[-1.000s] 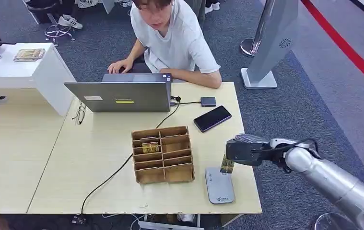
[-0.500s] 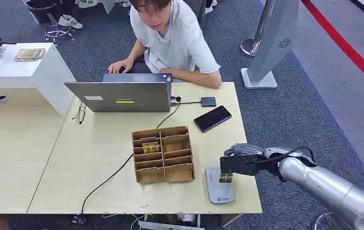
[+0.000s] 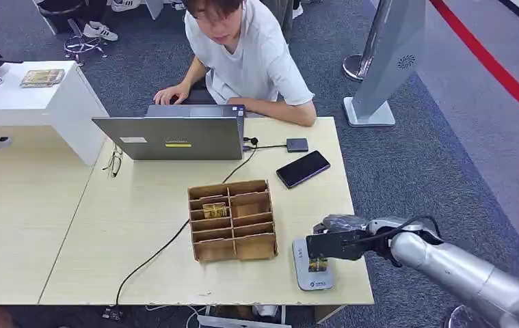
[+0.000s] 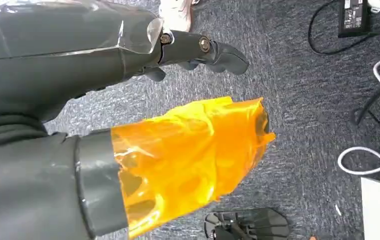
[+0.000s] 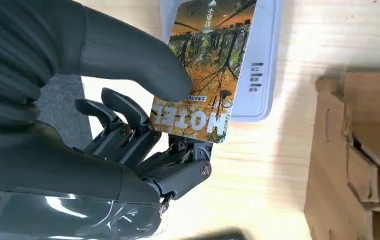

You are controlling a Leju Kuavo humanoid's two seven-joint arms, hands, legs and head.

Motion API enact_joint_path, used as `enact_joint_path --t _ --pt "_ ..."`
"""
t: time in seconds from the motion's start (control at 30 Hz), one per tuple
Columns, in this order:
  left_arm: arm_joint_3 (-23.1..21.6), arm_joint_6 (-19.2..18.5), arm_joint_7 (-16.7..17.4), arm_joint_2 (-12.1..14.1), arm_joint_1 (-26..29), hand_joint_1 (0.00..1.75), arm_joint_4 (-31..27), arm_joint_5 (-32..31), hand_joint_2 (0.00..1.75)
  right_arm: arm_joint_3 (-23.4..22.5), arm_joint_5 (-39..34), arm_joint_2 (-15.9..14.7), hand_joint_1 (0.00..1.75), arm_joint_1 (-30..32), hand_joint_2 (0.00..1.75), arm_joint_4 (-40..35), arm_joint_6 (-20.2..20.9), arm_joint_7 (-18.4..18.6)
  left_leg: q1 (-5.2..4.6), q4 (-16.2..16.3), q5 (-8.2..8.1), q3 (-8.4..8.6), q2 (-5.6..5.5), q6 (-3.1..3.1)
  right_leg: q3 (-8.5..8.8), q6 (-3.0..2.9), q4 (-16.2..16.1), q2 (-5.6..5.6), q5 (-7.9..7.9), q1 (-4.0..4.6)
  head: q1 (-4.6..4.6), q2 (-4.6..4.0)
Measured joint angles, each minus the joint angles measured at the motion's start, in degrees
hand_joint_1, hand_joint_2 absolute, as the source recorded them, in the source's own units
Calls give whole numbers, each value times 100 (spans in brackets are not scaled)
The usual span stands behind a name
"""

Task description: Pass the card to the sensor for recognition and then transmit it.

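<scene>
Right hand (image 3: 330,244) pinching the hotel card (image 5: 204,70) between thumb (image 5: 132,55) and fingers (image 5: 127,122), holding it right over the grey sensor (image 3: 302,268) at the near right edge of the table (image 3: 126,225). Can't tell if card and pad actually touch. Cardboard organizer (image 3: 232,220) just beside the sensor. Left hand (image 4: 127,55) hanging over carpet, orange wrap on the thumb (image 4: 187,160), fingers loosely curled, gripping nothing. Person (image 3: 243,55) at a laptop (image 3: 174,137) across the table.
</scene>
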Motion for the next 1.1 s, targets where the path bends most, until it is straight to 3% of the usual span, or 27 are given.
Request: enact_joint_path --t 0.63,1.1 --pt "429 114 -4 -118 39 0 -9 87 0 374 1294 553 175 -53 175 188 -776 564 0 0 0 1 1 0 0 0 0 0 0 0 0 0" --pt "1145 330 -299 -275 152 0 -52 603 0 374 1630 754 175 -118 175 278 -758 597 -1 0 0 1 1 0 1 0 0 0 0 0 0 0"
